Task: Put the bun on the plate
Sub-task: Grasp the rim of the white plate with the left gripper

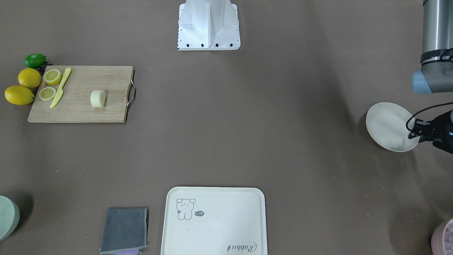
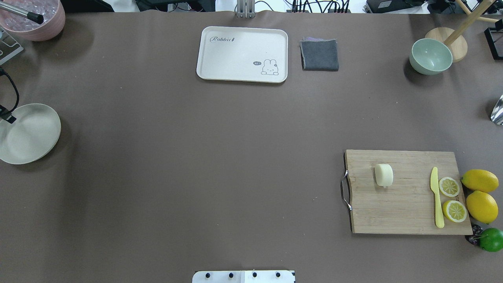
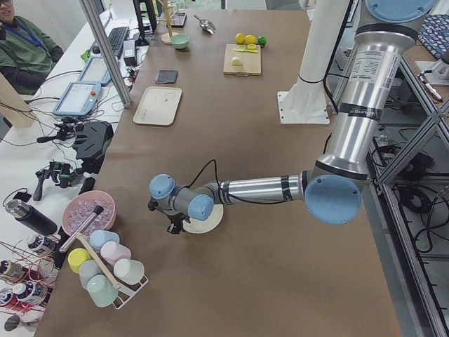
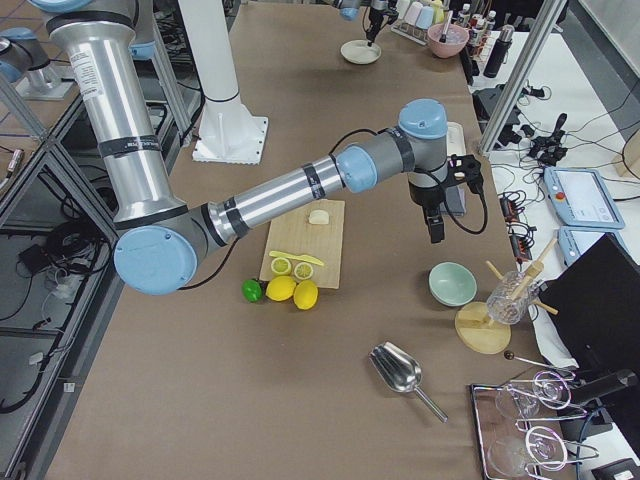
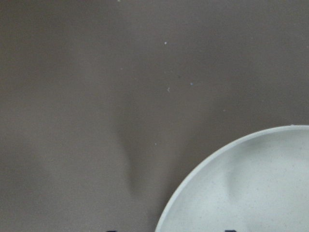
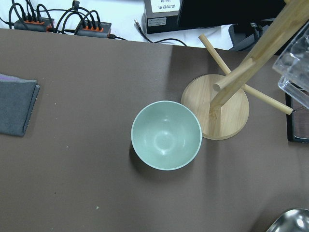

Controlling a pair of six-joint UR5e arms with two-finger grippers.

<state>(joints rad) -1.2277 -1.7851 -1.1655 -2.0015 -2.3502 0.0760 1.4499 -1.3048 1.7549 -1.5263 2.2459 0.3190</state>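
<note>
The pale cream bun [image 2: 384,175] lies on a wooden cutting board [image 2: 408,212] on the robot's right side, with nothing touching it. Far across the table on the left sits the round cream plate [image 2: 27,133], with nothing on it. My left gripper [image 3: 172,226] hangs over the plate's outer edge. In the left wrist view only two dark fingertip slivers show at the bottom edge, wide apart, with the plate [image 5: 251,188] between them. My right gripper [image 4: 436,226] hovers high above the table beyond the board, near a green bowl [image 6: 166,135]. It is open.
On the board lie a yellow knife [image 2: 436,196] and two lemon halves [image 2: 449,186]; whole lemons [image 2: 480,180] and a lime [image 2: 491,239] sit beside it. At the far edge are a cream tray [image 2: 242,54], a grey cloth [image 2: 320,54], a wooden stand [image 2: 452,39] and a pink bowl [image 2: 33,19].
</note>
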